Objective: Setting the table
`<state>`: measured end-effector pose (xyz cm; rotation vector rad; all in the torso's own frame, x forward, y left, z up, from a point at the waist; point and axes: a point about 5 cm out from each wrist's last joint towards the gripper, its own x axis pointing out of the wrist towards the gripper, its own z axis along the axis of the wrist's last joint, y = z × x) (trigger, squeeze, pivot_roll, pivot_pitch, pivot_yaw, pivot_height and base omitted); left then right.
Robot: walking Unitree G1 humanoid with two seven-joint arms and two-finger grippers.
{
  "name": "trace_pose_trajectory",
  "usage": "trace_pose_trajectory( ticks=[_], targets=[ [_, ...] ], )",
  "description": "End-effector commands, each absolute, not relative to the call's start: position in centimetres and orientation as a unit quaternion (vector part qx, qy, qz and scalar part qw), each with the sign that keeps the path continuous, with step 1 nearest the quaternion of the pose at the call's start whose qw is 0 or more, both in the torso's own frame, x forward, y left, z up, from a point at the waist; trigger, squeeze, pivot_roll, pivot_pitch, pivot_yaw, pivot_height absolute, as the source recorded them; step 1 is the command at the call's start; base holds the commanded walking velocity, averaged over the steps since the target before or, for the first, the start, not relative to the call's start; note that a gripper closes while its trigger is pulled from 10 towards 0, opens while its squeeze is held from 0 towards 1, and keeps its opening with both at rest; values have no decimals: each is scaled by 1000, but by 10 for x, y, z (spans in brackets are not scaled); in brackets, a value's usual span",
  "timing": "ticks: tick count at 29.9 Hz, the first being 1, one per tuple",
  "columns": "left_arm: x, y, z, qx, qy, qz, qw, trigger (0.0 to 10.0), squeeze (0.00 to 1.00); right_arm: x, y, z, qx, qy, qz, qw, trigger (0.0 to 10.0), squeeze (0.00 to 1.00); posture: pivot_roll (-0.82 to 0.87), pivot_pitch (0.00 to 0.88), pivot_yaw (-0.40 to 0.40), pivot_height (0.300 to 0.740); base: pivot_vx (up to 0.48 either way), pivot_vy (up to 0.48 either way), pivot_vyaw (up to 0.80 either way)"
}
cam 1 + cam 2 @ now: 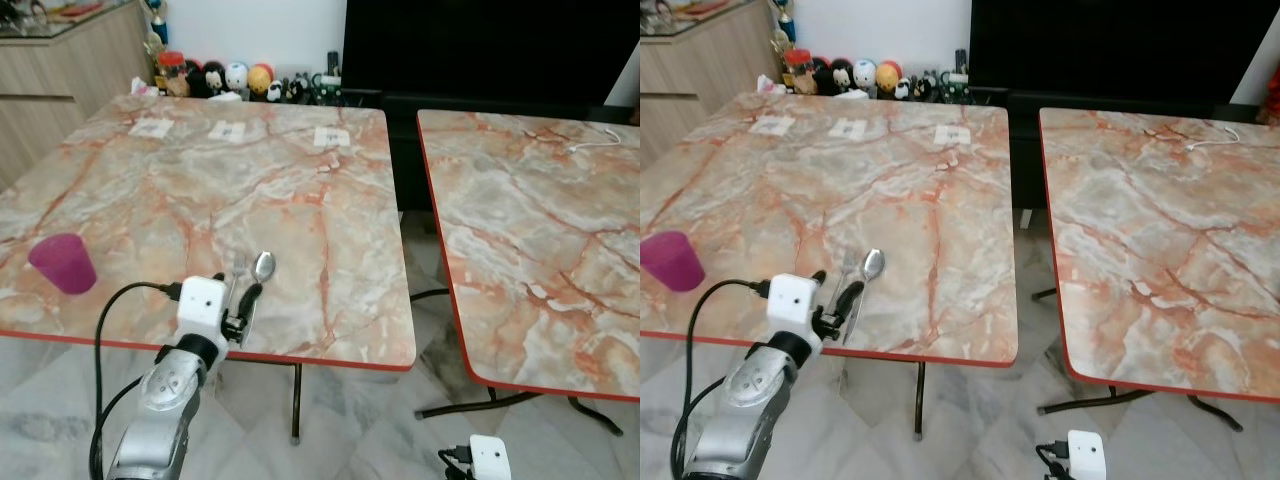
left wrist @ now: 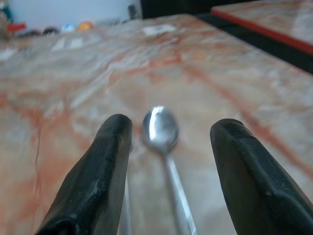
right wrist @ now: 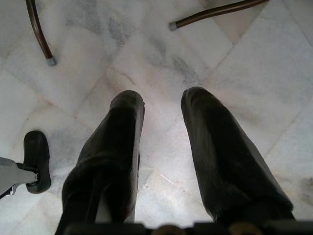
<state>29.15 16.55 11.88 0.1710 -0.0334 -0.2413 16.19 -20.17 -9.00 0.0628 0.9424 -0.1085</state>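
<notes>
Looking down from the head, the spoon and a fork lie side by side near the front edge of the marble surface, a purple cup well apart. The left gripper shows its jaws spread either side of the spoon's handle: thin, stiff, slippery steel, best pinched mid-handle. The right gripper hangs over the floor, jaws parted.

Bare counter ahead of the left pincer, spoon between its fingers, pink cup well to its left
</notes>
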Motion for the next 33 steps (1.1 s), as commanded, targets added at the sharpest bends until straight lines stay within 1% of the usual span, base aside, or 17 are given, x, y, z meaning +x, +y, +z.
trace_pose_trajectory(
  ticks=[1, 2, 6, 13, 14, 16, 18, 23, 28, 33],
  targets=[
    [296, 161, 122, 97, -15, -132, 986, 10000, 0, 161, -204, -90, 26, 458, -52, 887, 10000, 0, 119, 2, -48, 740, 0, 0, 0],
    [303, 159, 122, 115, -1, -133, 984, 10000, 0, 162, -204, -90, 26, 456, -52, 888, 10000, 0, 120, 0, -48, 740, 0, 0, 0],
    [317, 154, 120, 140, 37, -126, 981, 10000, 0, 164, -203, -89, 26, 455, -50, 889, 10000, 0, 123, 0, -51, 740, 0, 0, 0],
    [335, 154, 115, 126, 85, -75, 985, 10000, 0, 166, -202, -89, 26, 454, -48, 889, 10000, 0, 129, 0, -59, 740, 0, 0, 0],
    [335, 154, 115, 126, 85, -75, 985, 10000, 0, 166, -202, -89, 26, 454, -48, 889, 10000, 0, 129, 0, -59, 740, 0, 0, 0],
    [340, 154, 110, 128, 112, -59, 984, 10000, 0, 166, -202, -89, 26, 454, -47, 889, 10000, 0, 132, 0, -61, 740, 0, 0, 0],
    [340, 152, 105, 133, 123, -63, 981, 10000, 0, 166, -201, -89, 24, 455, -45, 889, 10000, 0, 129, 0, -61, 740, 0, 0, 0],
    [340, 149, 104, 133, 128, -68, 980, 10000, 0, 166, -201, -89, 23, 455, -43, 889, 10000, 0, 128, 0, -58, 740, 0, 0, 0],
    [345, 149, 107, 137, 138, -56, 979, 10000, 0, 167, -200, -88, 22, 454, -42, 890, 10000, 0, 128, 0, -58, 740, 0, 0, 0],
    [351, 142, 108, 139, 147, -57, 978, 10000, 0, 167, -200, -88, 20, 455, -41, 889, 10000, 0, 125, 0, -54, 740, 0, 0, 0]
  ],
)
